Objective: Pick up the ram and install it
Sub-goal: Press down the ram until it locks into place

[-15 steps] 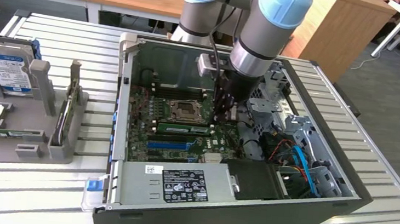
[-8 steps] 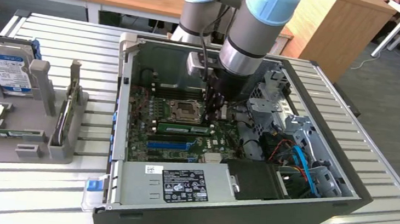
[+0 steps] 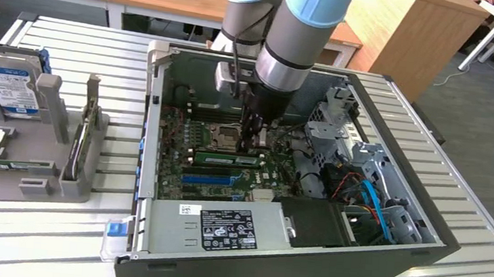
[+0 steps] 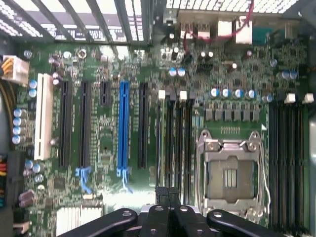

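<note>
Item: ram [image 3: 227,158], thin green stick seated in a motherboard [image 3: 192,168] slot, at six o'clock of the CPU socket [image 3: 226,135]. Likely light, stiff, fragile; handle by long edges. End effector [image 3: 252,142] fully closed, empty, hovering just above it.

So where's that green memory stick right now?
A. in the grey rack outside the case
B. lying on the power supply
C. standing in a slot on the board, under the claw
C: the ram stands on the motherboard just below the shut claw.
</note>
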Robot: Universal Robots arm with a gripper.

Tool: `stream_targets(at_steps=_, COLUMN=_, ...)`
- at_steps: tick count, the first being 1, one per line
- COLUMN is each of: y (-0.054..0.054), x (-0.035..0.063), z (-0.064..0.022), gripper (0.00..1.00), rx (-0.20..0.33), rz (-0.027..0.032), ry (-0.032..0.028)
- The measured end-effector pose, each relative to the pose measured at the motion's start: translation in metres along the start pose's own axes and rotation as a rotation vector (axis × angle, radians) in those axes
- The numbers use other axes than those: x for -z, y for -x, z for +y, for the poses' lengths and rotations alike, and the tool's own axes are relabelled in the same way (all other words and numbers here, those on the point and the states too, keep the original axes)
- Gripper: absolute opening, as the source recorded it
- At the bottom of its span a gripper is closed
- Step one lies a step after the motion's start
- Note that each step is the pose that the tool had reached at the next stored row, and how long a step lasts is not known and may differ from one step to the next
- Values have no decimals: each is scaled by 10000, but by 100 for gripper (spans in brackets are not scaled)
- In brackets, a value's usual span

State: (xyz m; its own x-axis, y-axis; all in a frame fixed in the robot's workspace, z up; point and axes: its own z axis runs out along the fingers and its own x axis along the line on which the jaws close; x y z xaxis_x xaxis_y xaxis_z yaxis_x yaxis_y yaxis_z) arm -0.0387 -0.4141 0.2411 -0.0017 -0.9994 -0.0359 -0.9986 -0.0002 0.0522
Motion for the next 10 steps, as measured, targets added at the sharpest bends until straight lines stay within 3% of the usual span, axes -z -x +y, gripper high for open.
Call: stream_targets(at_steps=10, y=0, x=-10, z=188, gripper=11, rx=0, rz=0, ry=0)
